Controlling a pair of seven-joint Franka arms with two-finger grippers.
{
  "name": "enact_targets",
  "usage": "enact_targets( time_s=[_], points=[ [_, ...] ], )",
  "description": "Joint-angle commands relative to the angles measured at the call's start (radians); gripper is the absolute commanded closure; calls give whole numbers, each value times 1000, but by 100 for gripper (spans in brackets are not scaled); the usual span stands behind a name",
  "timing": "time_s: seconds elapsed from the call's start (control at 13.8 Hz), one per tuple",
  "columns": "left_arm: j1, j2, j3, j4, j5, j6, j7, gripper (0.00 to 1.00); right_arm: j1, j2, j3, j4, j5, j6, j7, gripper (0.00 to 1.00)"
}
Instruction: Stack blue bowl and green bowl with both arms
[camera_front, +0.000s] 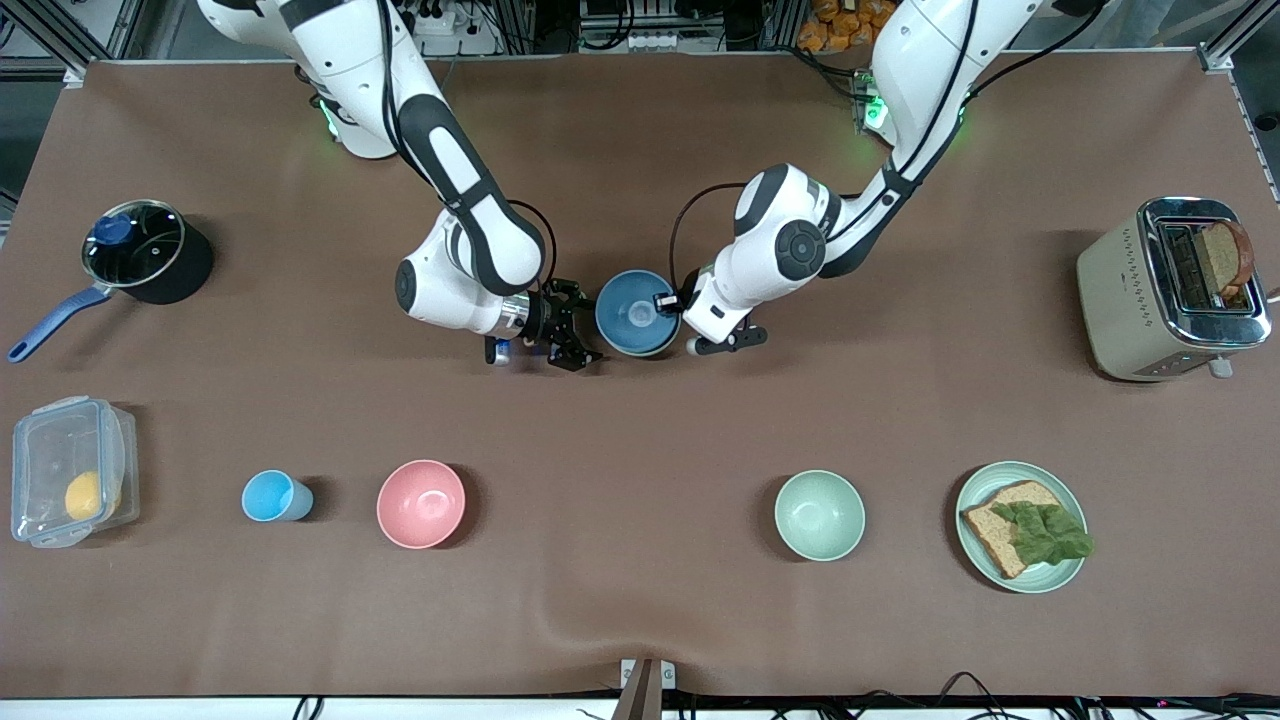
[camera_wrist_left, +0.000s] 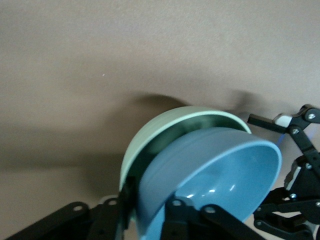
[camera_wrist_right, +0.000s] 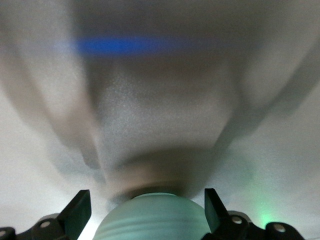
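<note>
The left gripper (camera_front: 668, 302) has its jaws over the blue bowl's (camera_front: 637, 312) rim; whether they pinch it cannot be told. The blue bowl sits nested in the green bowl (camera_wrist_left: 165, 131), mid-bench between the two arms. The right gripper (camera_front: 572, 325) is just beside the stack, jaws spread wide around the green bowl's outer wall. Nearer the front camera stand a pink bowl (camera_front: 420, 503) and a mint bowl (camera_front: 819, 515).

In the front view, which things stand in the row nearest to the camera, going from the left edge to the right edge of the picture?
Clear container holding a yellow fruit → light-blue cup → pink bowl → mint-green bowl → green plate with bread and lettuce.
</note>
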Motion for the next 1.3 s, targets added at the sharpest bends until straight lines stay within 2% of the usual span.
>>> enact_targets(
  time_s=[0.0, 0.58, 1.01, 1.23],
  points=[
    [-14, 31, 9, 43, 24, 4, -34, 0, -1, -11, 2, -8, 33, 5, -25, 0],
    [1, -24, 11, 45, 24, -7, -73, 0, -7, -19, 2, -13, 28, -1, -39, 0],
    [2, -61, 12, 94, 26, -57, -131, 0, -8, -19, 2, -14, 28, -1, -51, 0],
    [4, -96, 47, 117, 27, -106, -131, 0, -8, -22, 0, -16, 21, -4, -51, 0]
  ],
)
